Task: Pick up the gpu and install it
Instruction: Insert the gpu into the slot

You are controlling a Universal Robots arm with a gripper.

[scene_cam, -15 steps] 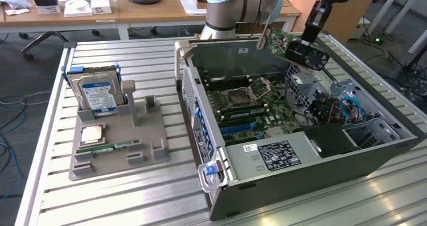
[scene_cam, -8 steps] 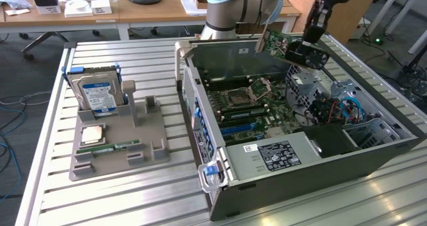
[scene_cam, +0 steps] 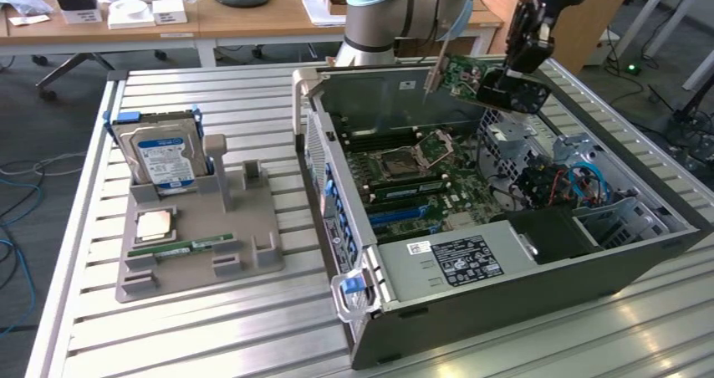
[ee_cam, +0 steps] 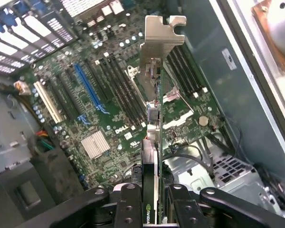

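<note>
above the open computer case (scene_cam: 502, 286), the gripper (scene_cam: 487, 80) is clamped on the gpu (scene_cam: 460, 73), held clear of the motherboard (scene_cam: 413, 177), so the carry-to-slot step seems in hand, calling for lining its edge up with an expansion slot (ee_cam: 88, 85).

Bright, even light covers the table (scene_cam: 201, 328), with pale glare on its near edge at the exterior view's right. In the wrist view the bracket of the gpu (ee_cam: 154, 109) gleams, and the close claw (ee_cam: 154, 192) is dark and blurred.
</note>
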